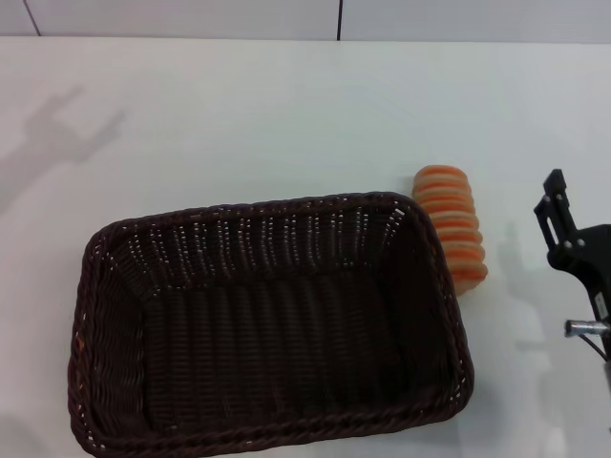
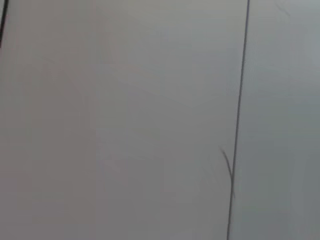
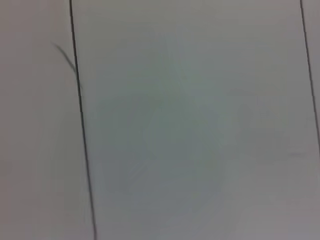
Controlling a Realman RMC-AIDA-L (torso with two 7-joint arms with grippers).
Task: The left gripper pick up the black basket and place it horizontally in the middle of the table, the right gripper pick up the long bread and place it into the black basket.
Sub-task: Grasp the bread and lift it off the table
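The black basket lies lengthwise across the near middle of the white table, open side up and empty. The long bread, tan with orange ridges, lies on the table just outside the basket's right end, close to its rim. My right gripper is at the right edge of the head view, to the right of the bread and apart from it. My left gripper is out of view. Both wrist views show only pale wall panels.
The shadow of an arm falls on the table at the far left. A wall with dark seams runs behind the table's far edge. Dark seams also cross the left wrist view and the right wrist view.
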